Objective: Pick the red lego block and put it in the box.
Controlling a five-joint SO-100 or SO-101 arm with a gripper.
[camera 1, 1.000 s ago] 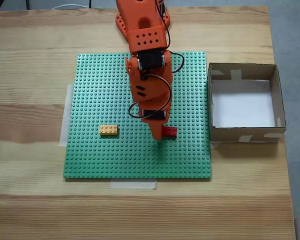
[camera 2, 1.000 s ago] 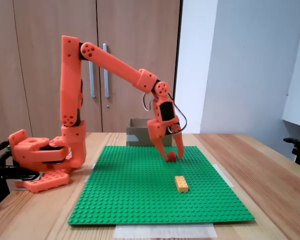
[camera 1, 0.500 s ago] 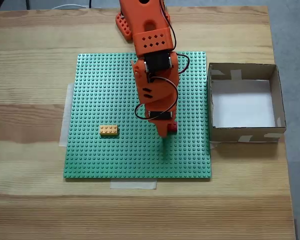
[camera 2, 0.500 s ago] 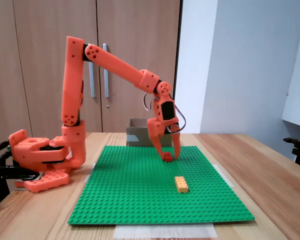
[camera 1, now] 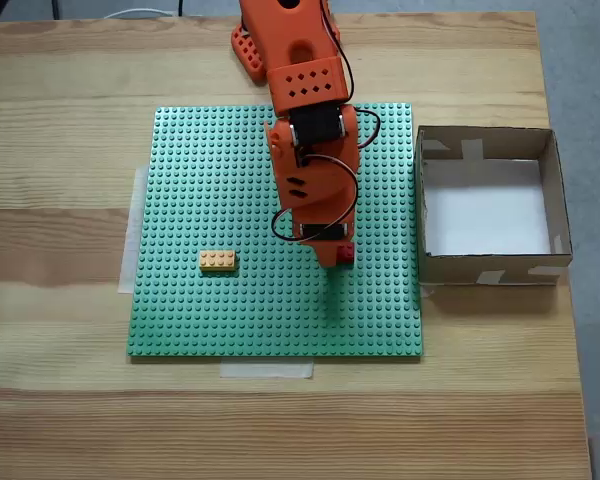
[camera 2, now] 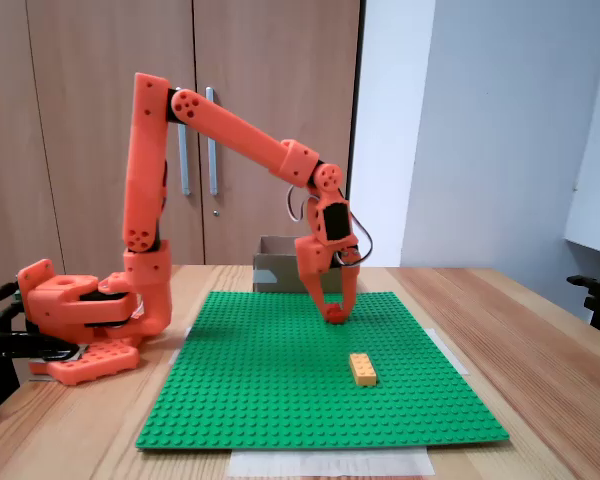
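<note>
The gripper (camera 2: 334,316) clamps the red lego block (camera 1: 345,254) (low on the green baseplate (camera 1: 210,310)), well apart from the box (camera 1: 490,268)

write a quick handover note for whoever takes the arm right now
Gripper: down on the green baseplate, fingers closed around the red lego block; block not lifted yet.
Box: beside the baseplate, at its right edge in the top-down fixed view, nothing in it.
Yellow-orange brick: on the baseplate, apart from the gripper; leave it.
Done: reach and grasp.
Left: lift the block, carry it over the box, release.
</note>
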